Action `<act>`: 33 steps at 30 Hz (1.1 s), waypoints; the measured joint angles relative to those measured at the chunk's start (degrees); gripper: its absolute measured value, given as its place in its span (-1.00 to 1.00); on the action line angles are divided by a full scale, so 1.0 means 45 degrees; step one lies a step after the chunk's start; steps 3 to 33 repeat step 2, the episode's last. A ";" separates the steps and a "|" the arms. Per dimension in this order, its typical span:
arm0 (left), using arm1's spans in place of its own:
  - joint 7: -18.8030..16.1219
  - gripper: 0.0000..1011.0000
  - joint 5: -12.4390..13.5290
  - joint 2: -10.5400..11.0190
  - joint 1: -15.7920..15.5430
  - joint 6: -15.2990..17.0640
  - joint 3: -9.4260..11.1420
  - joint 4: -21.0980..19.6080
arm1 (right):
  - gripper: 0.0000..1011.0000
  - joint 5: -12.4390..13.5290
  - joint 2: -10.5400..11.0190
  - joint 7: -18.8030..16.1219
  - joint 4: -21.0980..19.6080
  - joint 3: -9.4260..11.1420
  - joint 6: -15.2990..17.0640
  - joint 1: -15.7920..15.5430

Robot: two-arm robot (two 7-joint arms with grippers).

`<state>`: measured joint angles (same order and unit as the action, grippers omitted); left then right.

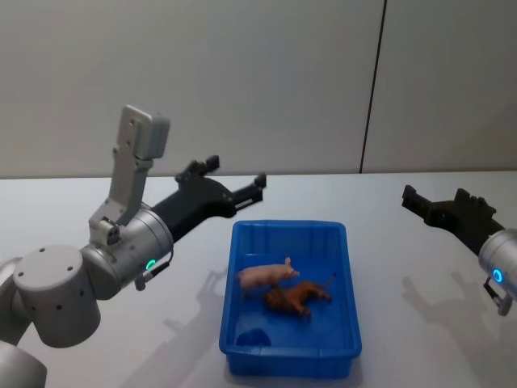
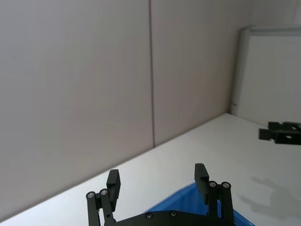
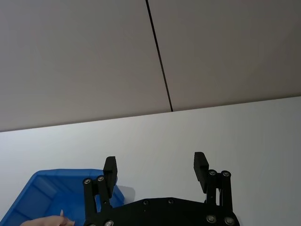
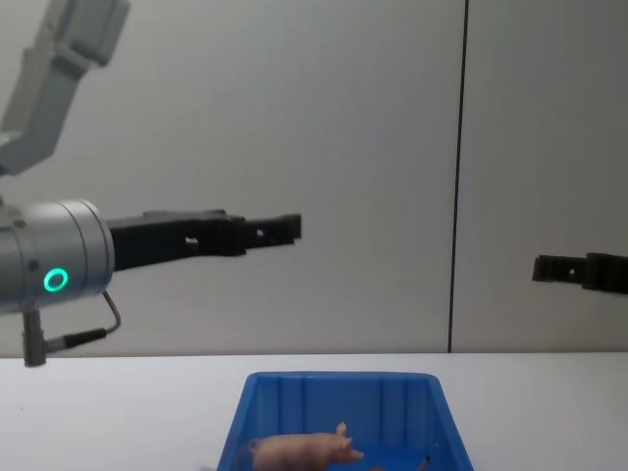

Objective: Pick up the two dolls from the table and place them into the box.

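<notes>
Nearest me sits the box on the white worktop, and both dolls lie inside it — the pig toward the box's left side, the brown figure touching it on the near right. I see nothing left on the worktop to collect, so I judge the task done; all that seems left is parking the arms.

Farther out, the left pincer hangs high over the box's far left corner, arm stretched forward and roughly level, fingers spread wide and empty. The right pincer hovers well off to the right of the box, raised above the worktop, also spread wide with nothing in it. Beyond them is the plain wall.
</notes>
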<state>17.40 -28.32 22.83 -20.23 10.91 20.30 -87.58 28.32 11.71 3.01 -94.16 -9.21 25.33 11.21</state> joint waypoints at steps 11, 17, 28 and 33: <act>-0.0626 0.98 0.0038 0.0028 0.0093 -0.0285 -0.0060 -0.0188 | 0.98 0.0000 0.0000 0.0001 0.0000 0.0000 0.0000 0.0000; -0.0626 0.98 0.0038 0.0028 0.0093 -0.0285 -0.0060 -0.0188 | 0.98 0.0000 0.0000 0.0001 0.0000 0.0000 0.0000 0.0000; -0.0626 0.98 0.0038 0.0028 0.0093 -0.0285 -0.0060 -0.0188 | 0.98 0.0000 0.0000 0.0001 0.0000 0.0000 0.0000 0.0000; -0.0626 0.98 0.0038 0.0028 0.0093 -0.0285 -0.0060 -0.0188 | 0.98 0.0000 0.0000 0.0001 0.0000 0.0000 0.0000 0.0000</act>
